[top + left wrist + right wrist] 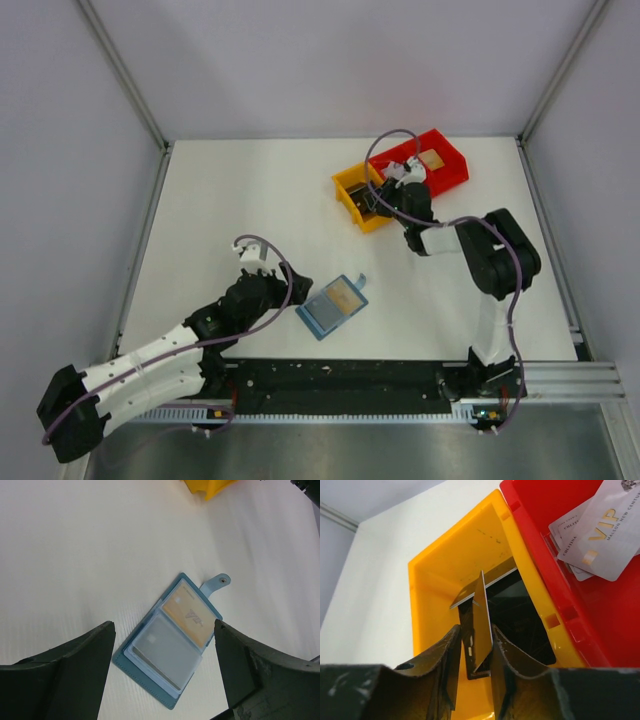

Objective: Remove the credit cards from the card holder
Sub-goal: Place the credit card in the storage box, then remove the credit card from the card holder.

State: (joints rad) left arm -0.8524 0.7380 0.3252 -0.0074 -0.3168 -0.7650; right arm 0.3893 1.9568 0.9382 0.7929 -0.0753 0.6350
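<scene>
The teal-blue card holder lies open on the white table. Its clear sleeves hold a tan-yellow credit card and a pale grey one. My left gripper hovers open just left of and above the holder, touching nothing. My right gripper reaches into the yellow bin. A dark credit card stands on edge between its jaws, which are slightly apart and show a gap beside the card.
Another dark card lies on the yellow bin's floor. The red bin beside it holds pale cards. Grey walls enclose the table on three sides, and a black rail runs along the near edge.
</scene>
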